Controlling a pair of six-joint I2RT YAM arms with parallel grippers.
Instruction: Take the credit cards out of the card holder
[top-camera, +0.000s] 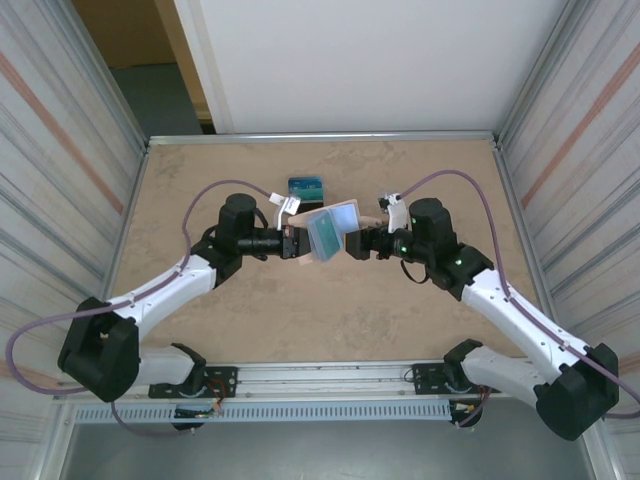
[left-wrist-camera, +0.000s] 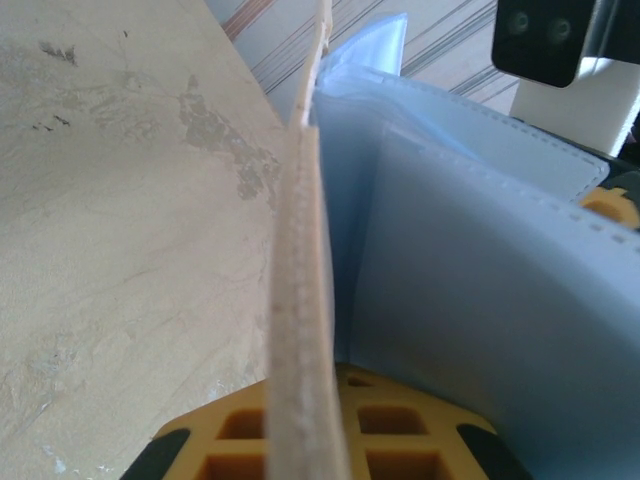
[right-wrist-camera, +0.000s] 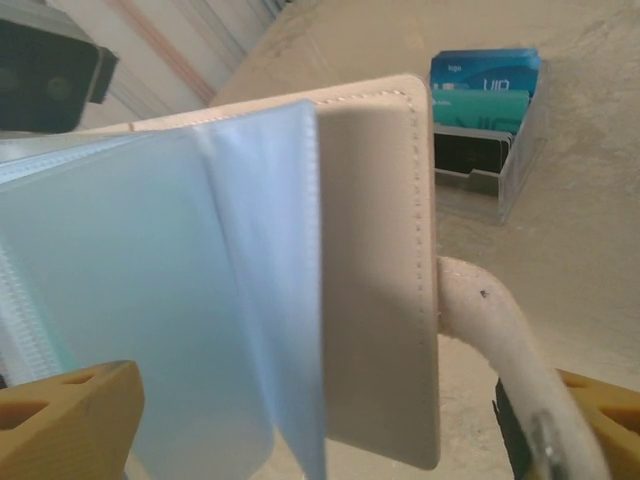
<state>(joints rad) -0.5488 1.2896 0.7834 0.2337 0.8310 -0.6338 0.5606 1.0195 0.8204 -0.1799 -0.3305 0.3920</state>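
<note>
Card holder (top-camera: 333, 225) pinched edge-on by closed left gripper (top-camera: 303, 243); right gripper (top-camera: 352, 243) spread wide, nothing gripped, holder's open pockets directly ahead.

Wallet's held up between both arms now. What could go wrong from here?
The left gripper pinches the card holder by one tan cover edge, off the table; a pull could slip it free. The right gripper stands open astride the cover and pale-blue sleeves, so closing may catch a sleeve or the closing tab instead of a card.
</note>
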